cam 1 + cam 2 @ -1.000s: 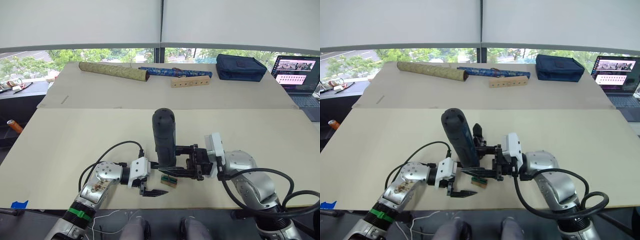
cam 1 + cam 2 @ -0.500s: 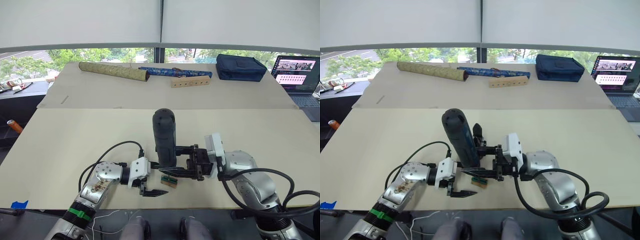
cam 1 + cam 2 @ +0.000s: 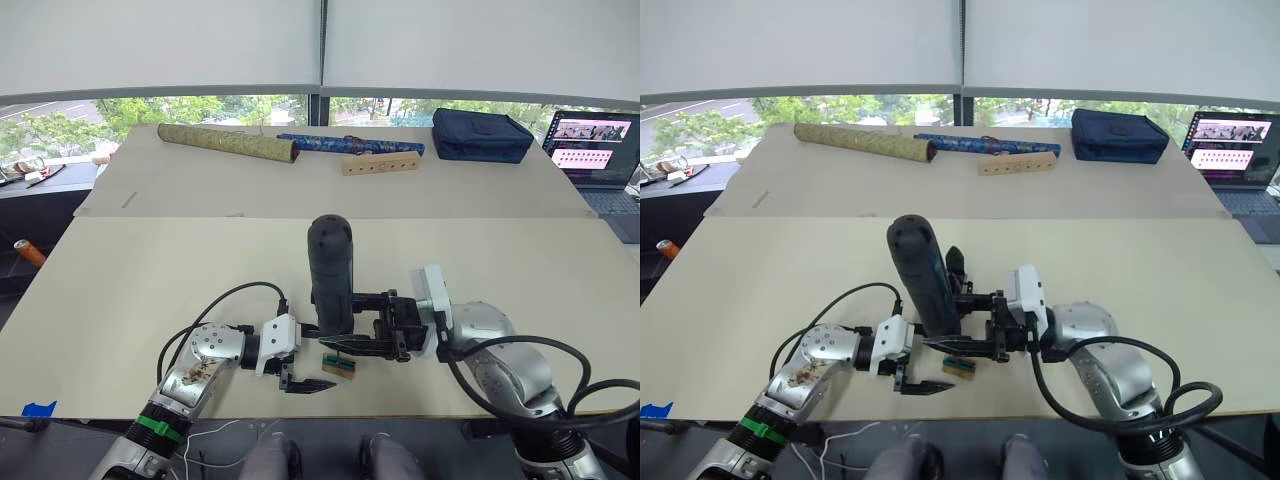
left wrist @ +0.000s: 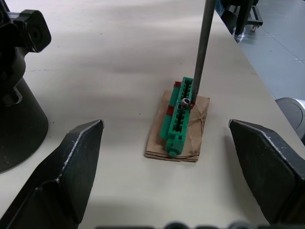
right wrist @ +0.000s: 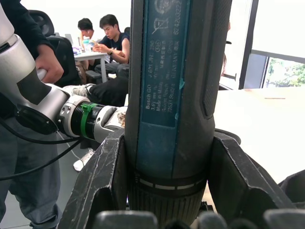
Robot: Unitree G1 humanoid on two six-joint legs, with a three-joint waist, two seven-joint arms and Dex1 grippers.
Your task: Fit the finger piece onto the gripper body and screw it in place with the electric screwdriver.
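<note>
Steel bit [image 4: 200,52] is beside the screw head on the green screw block [image 4: 179,116]; the electric screwdriver [image 3: 923,277], clamped by the right tool [image 3: 985,328], could slip if tilted; the left tool [image 4: 167,162] is spread wide, empty.

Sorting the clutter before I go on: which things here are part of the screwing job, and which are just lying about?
In the job:
electric screwdriver, held by the right gripper
gripper body
green block under the bit
left gripper, open

Lying about:
patterned rolls
wooden block
navy pouch
laptop
</note>
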